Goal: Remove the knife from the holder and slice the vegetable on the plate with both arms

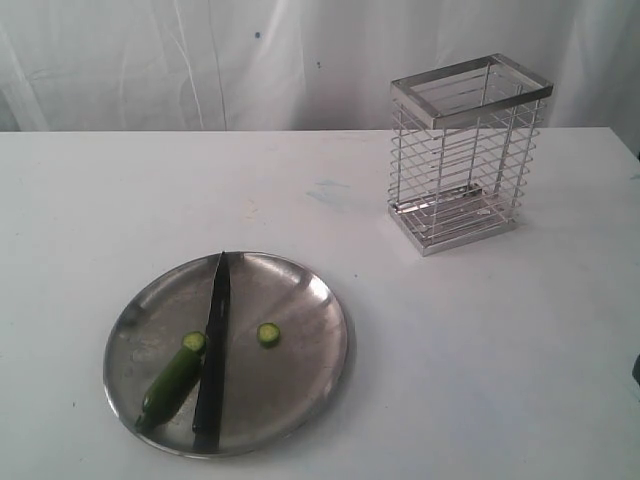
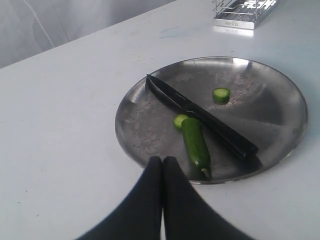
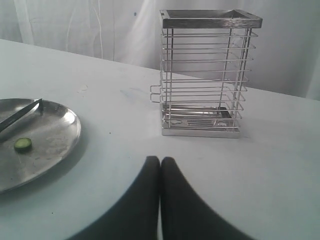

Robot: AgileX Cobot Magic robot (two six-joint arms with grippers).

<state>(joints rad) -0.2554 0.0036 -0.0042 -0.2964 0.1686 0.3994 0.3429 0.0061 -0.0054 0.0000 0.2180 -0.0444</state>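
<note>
Slicing looks done: knife [image 2: 200, 117] lies on the plate [image 2: 272, 107] by the vegetable [image 2: 195, 142] and 2 slices [image 2: 221, 95], just ahead of my clenched left fingers [image 2: 147, 200]; holder [image 3: 210, 22] empty ahead of my clenched empty right fingers [image 3: 145, 200].

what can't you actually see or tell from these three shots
- Exterior view: the left pincer and right pincer lie outside the frame. A dark sliver at the right edge is cut off and unidentifiable.
- Left wrist view: the holder is cut by the frame edge; only its base shows.
- Right wrist view: the plate is cut by the frame edge. Only the knife tip shows, and the vegetable body falls outside.
</note>
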